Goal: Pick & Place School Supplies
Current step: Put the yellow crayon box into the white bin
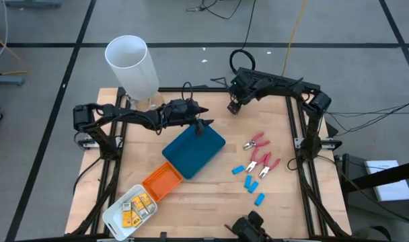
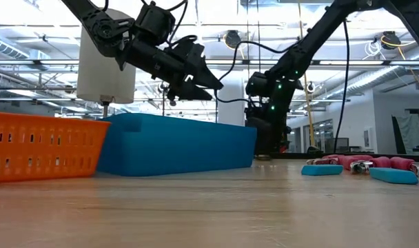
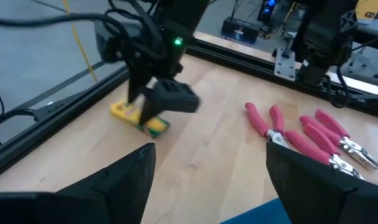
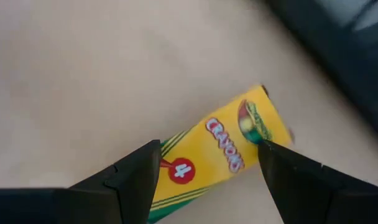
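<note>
Here, right gripper (image 4: 207,168) straddles a yellow crayon box (image 4: 220,152).

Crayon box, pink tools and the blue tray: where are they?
crayon box (image 4: 223,152), right wrist view, its yellow front.
pink tools (image 3: 301,140), left wrist view, a pink handle.
blue tray (image 1: 191,153), high view, its top face.

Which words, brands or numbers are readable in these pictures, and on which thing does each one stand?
"CRAYONS": on the yellow crayon box lying on the table between the right gripper's open fingers.
"4": in a red circle on the same box.
Print on the yellow boxes in the white tray: too small to read.
</note>
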Controlling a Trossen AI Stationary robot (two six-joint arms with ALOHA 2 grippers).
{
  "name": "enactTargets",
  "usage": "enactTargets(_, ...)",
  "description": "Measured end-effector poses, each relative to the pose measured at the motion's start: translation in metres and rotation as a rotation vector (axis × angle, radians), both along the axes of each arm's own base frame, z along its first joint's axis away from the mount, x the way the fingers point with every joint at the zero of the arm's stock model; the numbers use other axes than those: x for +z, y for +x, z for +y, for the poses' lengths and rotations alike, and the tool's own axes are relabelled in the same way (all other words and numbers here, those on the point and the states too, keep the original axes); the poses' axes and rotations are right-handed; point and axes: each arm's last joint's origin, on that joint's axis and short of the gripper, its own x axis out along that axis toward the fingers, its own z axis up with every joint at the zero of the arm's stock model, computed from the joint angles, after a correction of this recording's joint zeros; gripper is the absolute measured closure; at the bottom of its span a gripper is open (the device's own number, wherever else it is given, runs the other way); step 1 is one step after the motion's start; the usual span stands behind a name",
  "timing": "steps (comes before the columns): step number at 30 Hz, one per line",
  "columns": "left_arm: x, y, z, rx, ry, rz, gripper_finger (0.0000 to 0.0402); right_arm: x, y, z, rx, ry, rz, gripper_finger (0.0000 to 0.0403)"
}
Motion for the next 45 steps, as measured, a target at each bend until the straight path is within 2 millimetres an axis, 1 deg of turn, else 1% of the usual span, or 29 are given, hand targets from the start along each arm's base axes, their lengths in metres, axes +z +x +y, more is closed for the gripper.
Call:
enactTargets(4, 0.000, 0.000, -0.002, -0.005, 0.000, -0.001, 0.0094, -0.002, 0.002, 0.016, 0.094, 0.126, 0.017, 0.0142)
enactTargets(9, 0.001, 0.000, -0.001, -0.003, 0.001, -0.005, 0.0094, -0.005, 0.001, 0.036, 0.162, 0.185, 0.148, 0.0142)
enactTargets(14, 0.001, 0.001, -0.001, -0.003, 0.000, -0.006, 0.0093, 0.000, -0.003, 0.049, 0.129, 0.106, 0.327, 0.0142)
enactTargets(17, 0.001, 0.001, -0.001, -0.002, -0.001, -0.008, 0.0094, 0.009, -0.004, 0.055, 0.095, 0.020, 0.376, 0.0142)
enactTargets(19, 0.001, 0.001, -0.001, -0.002, -0.003, -0.009, 0.0094, 0.018, -0.004, 0.059, 0.044, -0.008, 0.359, 0.0142)
enactTargets(22, 0.001, 0.001, -0.001, -0.002, -0.003, -0.009, 0.0094, 0.033, -0.002, 0.066, -0.066, -0.020, 0.277, 0.0142)
enactTargets(24, 0.001, 0.001, -0.001, -0.002, -0.003, -0.009, 0.0094, 0.037, 0.000, 0.071, -0.112, -0.007, 0.243, 0.0142)
enactTargets(26, 0.001, 0.001, -0.001, -0.002, -0.003, -0.009, 0.0094, 0.038, 0.003, 0.075, -0.112, 0.009, 0.215, 0.0142)
enactTargets(30, 0.001, 0.001, -0.001, -0.002, -0.003, -0.009, 0.0094, 0.032, 0.010, 0.083, -0.039, 0.132, 0.094, 0.0142)
enactTargets(32, 0.001, 0.001, -0.001, -0.002, -0.003, -0.009, 0.0094, 0.027, 0.011, 0.088, -0.020, 0.176, 0.066, 0.0142)
enactTargets(35, 0.001, 0.001, -0.001, -0.002, -0.003, -0.009, 0.0094, 0.016, 0.010, 0.095, -0.017, 0.201, 0.078, 0.0142)
enactTargets(40, 0.001, 0.001, -0.001, -0.002, -0.003, -0.008, 0.0094, 0.002, 0.000, 0.101, -0.034, 0.222, 0.122, 0.0142)
enactTargets(45, 0.001, 0.001, -0.001, 0.004, -0.020, -0.013, 0.0094, -0.003, -0.006, 0.104, -0.040, 0.224, 0.153, 0.0142)
